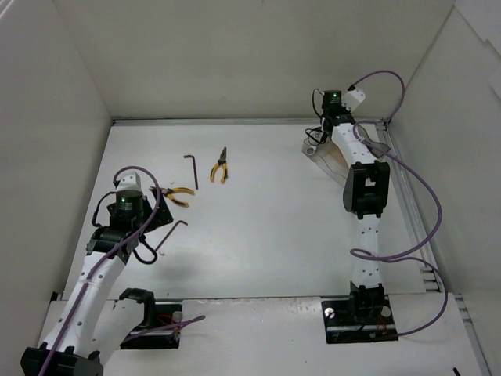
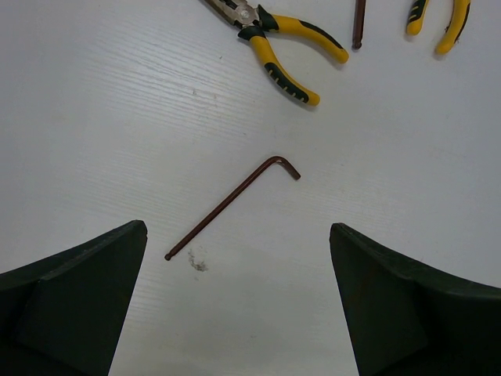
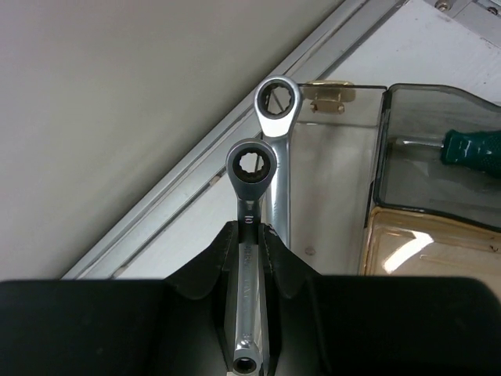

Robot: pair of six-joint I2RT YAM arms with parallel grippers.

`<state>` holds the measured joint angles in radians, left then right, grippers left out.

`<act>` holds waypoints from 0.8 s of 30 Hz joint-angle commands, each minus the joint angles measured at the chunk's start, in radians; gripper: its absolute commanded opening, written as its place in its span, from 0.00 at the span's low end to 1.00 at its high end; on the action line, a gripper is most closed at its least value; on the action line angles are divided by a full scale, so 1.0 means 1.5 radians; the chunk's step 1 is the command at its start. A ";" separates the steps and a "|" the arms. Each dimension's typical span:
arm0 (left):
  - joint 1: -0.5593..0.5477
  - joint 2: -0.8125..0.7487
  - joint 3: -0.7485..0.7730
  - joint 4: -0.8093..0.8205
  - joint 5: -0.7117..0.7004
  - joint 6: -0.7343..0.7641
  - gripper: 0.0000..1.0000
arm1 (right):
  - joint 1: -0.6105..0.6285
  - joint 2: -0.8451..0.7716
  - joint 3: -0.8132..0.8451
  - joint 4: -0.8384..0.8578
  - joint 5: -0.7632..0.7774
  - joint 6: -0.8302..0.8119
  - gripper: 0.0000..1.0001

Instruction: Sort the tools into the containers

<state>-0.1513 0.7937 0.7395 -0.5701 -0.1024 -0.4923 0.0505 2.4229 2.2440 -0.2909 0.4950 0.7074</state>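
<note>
You're clamping a wrench [image 3: 252, 166] in the right gripper [image 3: 249, 239] above the far-right corner box [image 3: 374, 157], screwdriver [image 3: 473, 149] already inside; the left gripper [image 2: 237, 235] is gaping wide over a hex key [image 2: 227, 202], pliers [image 2: 290, 55] waiting.

Spread on the white table [image 1: 266, 243]: far pliers [image 1: 220, 167] with yellow handles lying free just right of a straight-lying hex key [image 1: 192, 170], and near pliers [image 1: 180, 193] closer in (partly hidden behind the left arm's wrist). Hovering with the left gripper [image 1: 153, 225] just beside a second hex key [image 1: 174, 233], slanted, its short leg toward the far side. Stretched toward the far right corner, the right arm [image 1: 364, 188] over a pale clear box [image 1: 319, 158], purple cables [image 1: 415, 180] looping alongside.
</note>
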 commanded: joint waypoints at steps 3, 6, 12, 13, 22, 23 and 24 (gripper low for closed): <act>0.003 0.024 0.030 0.044 -0.014 -0.031 1.00 | -0.033 -0.006 0.011 0.064 -0.024 -0.005 0.00; 0.003 0.034 0.034 0.048 -0.013 -0.031 1.00 | -0.042 0.000 0.007 0.064 -0.044 -0.023 0.01; 0.003 0.054 0.036 0.056 -0.010 -0.032 1.00 | -0.041 -0.001 -0.003 0.063 -0.062 -0.034 0.27; 0.003 0.058 0.037 0.054 -0.010 -0.032 1.00 | -0.041 -0.003 -0.005 0.063 -0.065 -0.035 0.32; 0.003 0.061 0.028 0.042 0.002 -0.027 1.00 | -0.040 -0.059 -0.049 0.064 -0.086 -0.059 0.48; 0.003 0.062 0.028 0.040 0.003 -0.027 1.00 | -0.037 -0.068 -0.053 0.064 -0.091 -0.073 0.48; 0.003 0.065 0.028 0.040 0.003 -0.027 1.00 | -0.035 -0.076 -0.058 0.064 -0.092 -0.080 0.48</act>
<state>-0.1513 0.8848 0.7406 -0.5407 -0.1017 -0.5278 -0.0120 2.4481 2.1635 -0.2543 0.3614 0.6254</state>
